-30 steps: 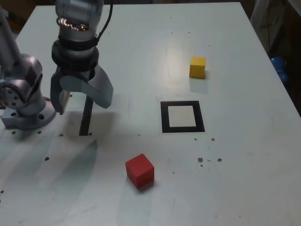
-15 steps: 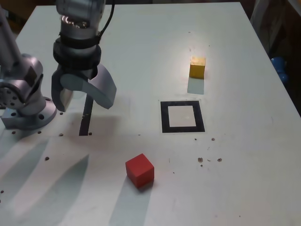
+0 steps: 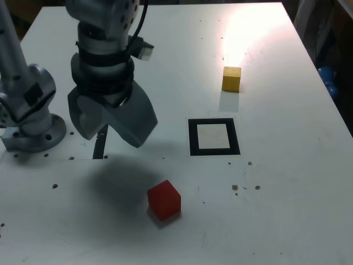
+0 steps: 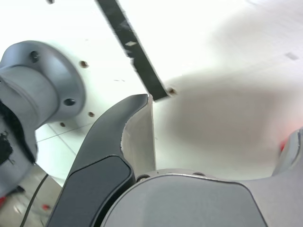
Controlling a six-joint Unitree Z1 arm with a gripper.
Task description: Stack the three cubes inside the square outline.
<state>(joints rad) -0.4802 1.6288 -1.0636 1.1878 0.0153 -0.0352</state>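
Red cube, lower centre of the exterior view: probably the first to fetch, being nearest to the fingers. Looks empty between these, spread wide and hanging above the bench at upper left to centre left. Best to carry them over level, then turn the wrist to match two opposite faces; seems set cornerwise to the camera, so a straight approach could pinch on edges and twist it. Centre first, descend straight, close gently, lift clear before travelling. For the release, line up with the square outline, just right of centre, and lower until flat within the black border; a crooked base would likely make the later layers lean. Avoid mistaking the narrow black strip, at centre left, for the target.

As to looks: matt, plain, deep red, sharp-edged, with a darker side face and a soft shadow beneath. In the wrist view, only a blurred red patch beside one finger. Yellow cube, upper right of the exterior view: mustard front, brighter top, standing flat near a strong glare, well apart from the red one. Square outline thick and black around a white middle, with nothing stacked inside. No third cube to be seen in either view; cannot tell its place.
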